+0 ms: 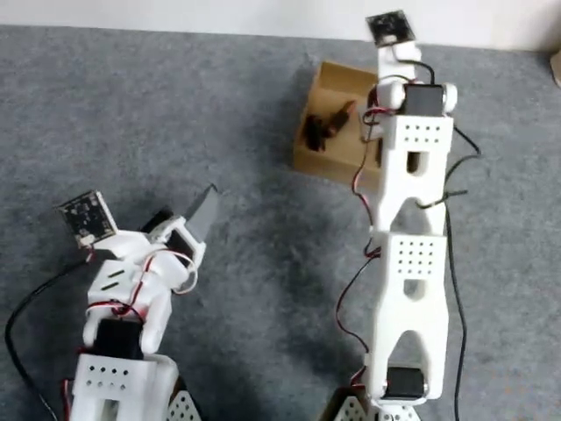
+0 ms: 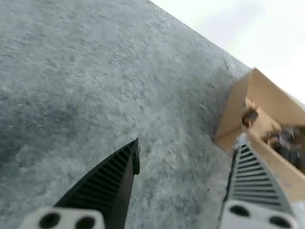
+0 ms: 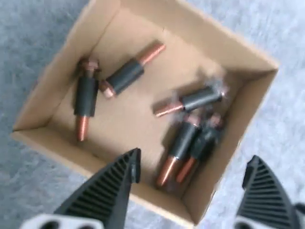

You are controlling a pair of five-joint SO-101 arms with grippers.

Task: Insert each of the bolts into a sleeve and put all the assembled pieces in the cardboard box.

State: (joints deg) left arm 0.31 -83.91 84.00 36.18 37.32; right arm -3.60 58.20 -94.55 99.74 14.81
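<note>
right hand (image 3: 194, 157) spread wide, empty, over cardboard box (image 3: 56, 82) of five assembled pieces (image 3: 124, 76); left hand (image 2: 188, 140) likewise, above counter (image 2: 71, 71).

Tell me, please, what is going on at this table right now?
The right arm's claw hangs open above the cardboard box, which holds five bolts already seated in sleeves. The left arm's claw is open and empty over the grey mat, off to one side of the box. Judging by that, the job looks nearly or fully done.

Five sleeved copper bolts (image 3: 125, 75) lying flat, inside cardboard box (image 3: 57, 88)
</note>
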